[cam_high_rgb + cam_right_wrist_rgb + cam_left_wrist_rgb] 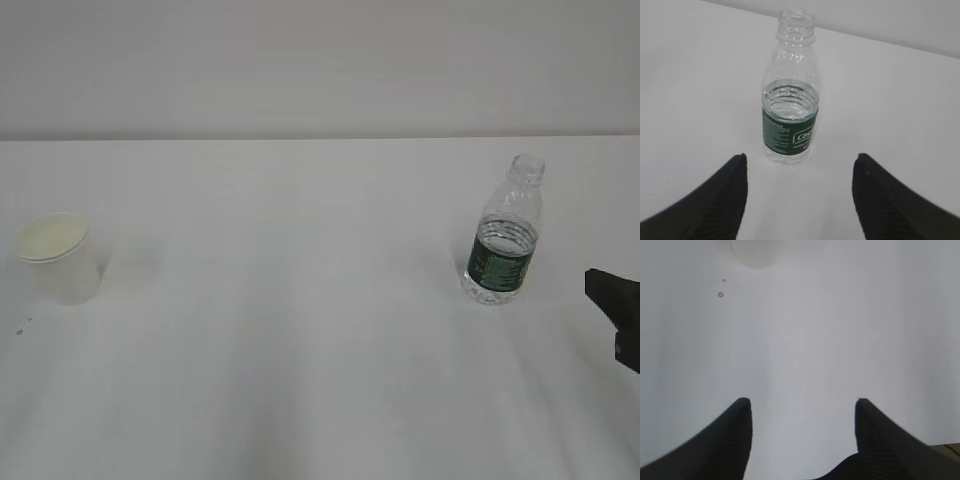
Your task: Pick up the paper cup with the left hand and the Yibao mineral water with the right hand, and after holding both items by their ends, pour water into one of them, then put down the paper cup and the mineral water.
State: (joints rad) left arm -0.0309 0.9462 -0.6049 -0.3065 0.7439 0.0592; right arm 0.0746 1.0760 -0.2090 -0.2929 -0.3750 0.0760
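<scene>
The white paper cup (58, 257) stands upright at the table's far left; only its base (754, 252) shows at the top of the left wrist view. My left gripper (802, 401) is open, well short of the cup, and does not show in the exterior view. The Yibao mineral water (505, 232), a clear uncapped bottle with a dark green label and water in its lower half, stands upright at the right. My right gripper (800, 157) is open, and the bottle (790, 100) stands just beyond its fingertips. Only a black tip of the right gripper (618, 315) enters at the exterior view's right edge.
The white table (300, 350) runs back to a pale wall. Two small specks (720, 294) lie on the surface near the cup.
</scene>
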